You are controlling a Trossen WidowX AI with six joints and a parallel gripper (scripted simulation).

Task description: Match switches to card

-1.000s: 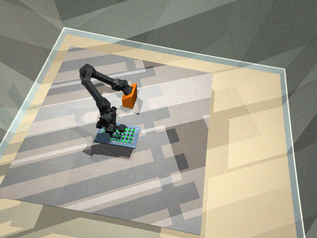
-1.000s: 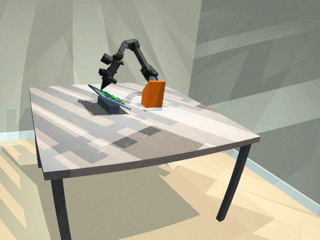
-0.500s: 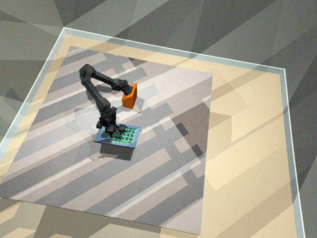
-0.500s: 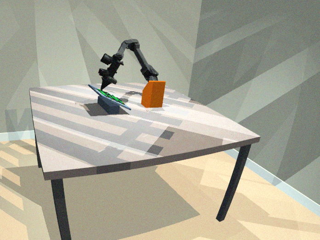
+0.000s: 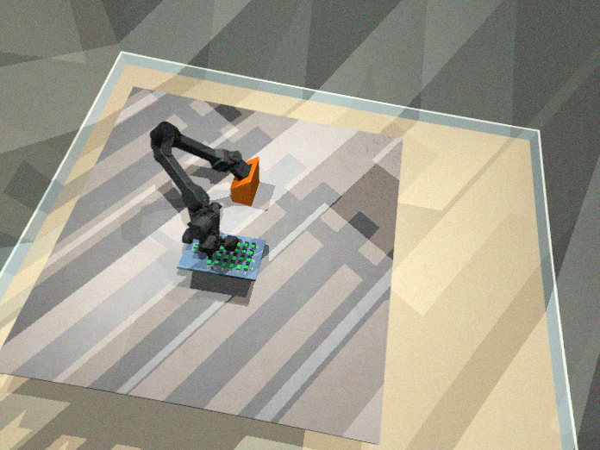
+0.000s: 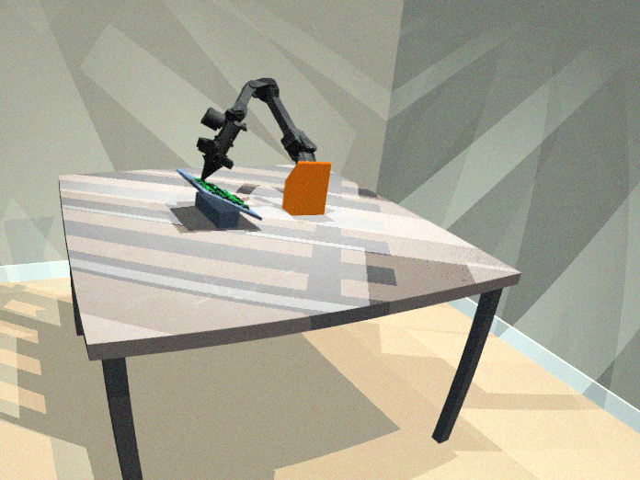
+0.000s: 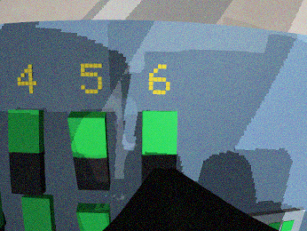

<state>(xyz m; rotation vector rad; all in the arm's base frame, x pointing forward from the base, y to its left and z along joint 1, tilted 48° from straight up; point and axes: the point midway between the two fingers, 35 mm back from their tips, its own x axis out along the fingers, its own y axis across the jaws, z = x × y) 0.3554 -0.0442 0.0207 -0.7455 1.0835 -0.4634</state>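
The blue switch panel (image 5: 187, 261) (image 6: 252, 213) (image 7: 213, 102) is tilted on a dark block and carries rows of green and dark switches. My gripper (image 5: 209, 254) (image 6: 202, 178) (image 7: 162, 179) is shut and empty. Its tip is at the near, dark half of the far-row switch (image 7: 160, 133) under the yellow 6, touching or just above it. That switch's green half shows fully; the tip covers part of its dark half. The far-row switches under 4 (image 7: 26, 132) and 5 (image 7: 90, 138) show both halves. Only a corner of the card (image 7: 288, 225) shows in the wrist view.
An orange block (image 5: 244, 191) (image 6: 307, 189) stands beside the arm's base on the table (image 5: 315, 378) (image 6: 206, 289). The arm arches over to the panel. In the top view the gripper hides several switches and part of the card area.
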